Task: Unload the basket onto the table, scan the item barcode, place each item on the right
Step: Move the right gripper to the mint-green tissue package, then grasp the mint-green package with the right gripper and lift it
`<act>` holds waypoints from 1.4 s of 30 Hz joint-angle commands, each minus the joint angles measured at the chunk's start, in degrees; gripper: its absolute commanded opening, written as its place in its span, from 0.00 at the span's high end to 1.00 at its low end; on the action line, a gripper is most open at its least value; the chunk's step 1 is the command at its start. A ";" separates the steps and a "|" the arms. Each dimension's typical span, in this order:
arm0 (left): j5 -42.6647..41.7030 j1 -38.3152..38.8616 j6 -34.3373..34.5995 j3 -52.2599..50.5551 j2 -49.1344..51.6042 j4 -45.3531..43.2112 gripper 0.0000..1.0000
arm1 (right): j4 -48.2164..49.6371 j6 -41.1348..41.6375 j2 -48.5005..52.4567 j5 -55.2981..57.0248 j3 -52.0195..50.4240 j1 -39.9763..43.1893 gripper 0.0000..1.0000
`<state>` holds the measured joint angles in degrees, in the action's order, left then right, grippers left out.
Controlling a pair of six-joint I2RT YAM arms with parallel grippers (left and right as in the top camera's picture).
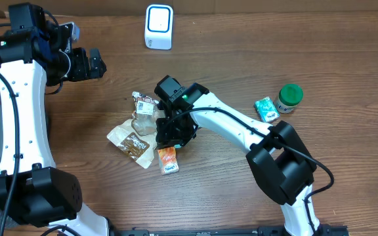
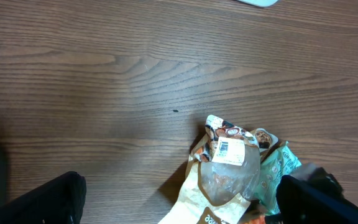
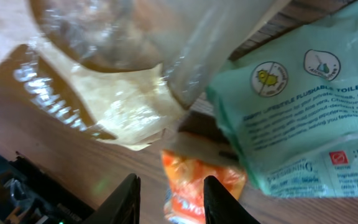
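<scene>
Orange packet [image 3: 188, 186] between narrow-set right gripper [image 3: 173, 180] fingers, grip unclear; overlapping wipes pack [image 3: 303, 124] may drag along, hiding barcode.

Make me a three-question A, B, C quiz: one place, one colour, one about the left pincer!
1. Where is the white scanner?
A) on the floor
B) far across the table, apart from the packet pile
C) on a shelf
2. What colour is the lid on the jar?
A) red
B) green
C) yellow
3. The left pincer is:
A) shut on a packet
B) shut on the jar
C) open and empty
Answers: 1B, it stands alone at the overhead view's top; 2B, the lid is green; 3C, spread wide, nothing between.
</scene>
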<state>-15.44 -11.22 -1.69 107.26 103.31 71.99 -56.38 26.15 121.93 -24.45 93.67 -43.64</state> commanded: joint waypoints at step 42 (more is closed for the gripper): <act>-0.66 0.37 -0.92 0.13 0.50 -0.09 0.00 | 16.52 -8.96 1.53 -1.60 0.37 26.25 0.36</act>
<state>-15.44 -11.22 -1.69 107.26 103.31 71.99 -43.05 24.45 123.28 -27.59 93.62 -17.34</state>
